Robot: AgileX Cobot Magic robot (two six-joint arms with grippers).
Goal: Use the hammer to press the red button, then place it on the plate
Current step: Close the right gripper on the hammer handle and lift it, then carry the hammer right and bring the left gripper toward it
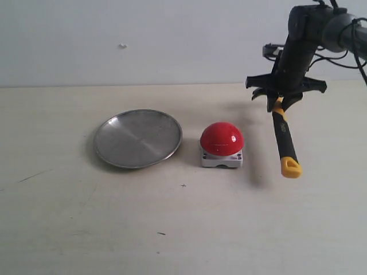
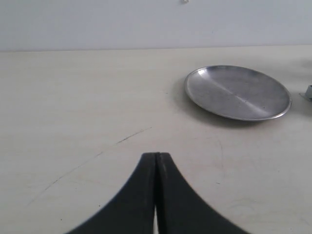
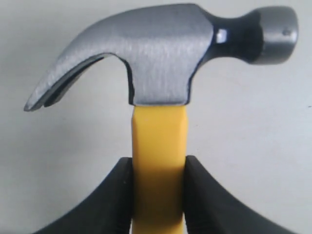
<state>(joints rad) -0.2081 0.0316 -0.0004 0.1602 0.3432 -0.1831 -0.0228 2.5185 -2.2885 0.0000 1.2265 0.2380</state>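
Observation:
My right gripper point(image 1: 279, 102) is shut on the hammer point(image 1: 285, 137), held in the air to the right of the red button point(image 1: 222, 138). The yellow-and-black handle hangs down toward its yellow loop, and the head is hidden behind the gripper in the exterior view. In the right wrist view the dark metal head point(image 3: 161, 53) stands above the yellow neck, which the right gripper point(image 3: 158, 168) clamps from both sides. The silver plate point(image 1: 138, 138) lies left of the button. My left gripper point(image 2: 156, 157) is shut on nothing, well above the table, with the plate point(image 2: 238, 92) ahead of it.
The pale table point(image 1: 172, 229) carries faint scratches and small dark specks. A plain light wall rises behind the table's far edge. The button's grey base point(image 2: 308, 92) just shows at the edge of the left wrist view.

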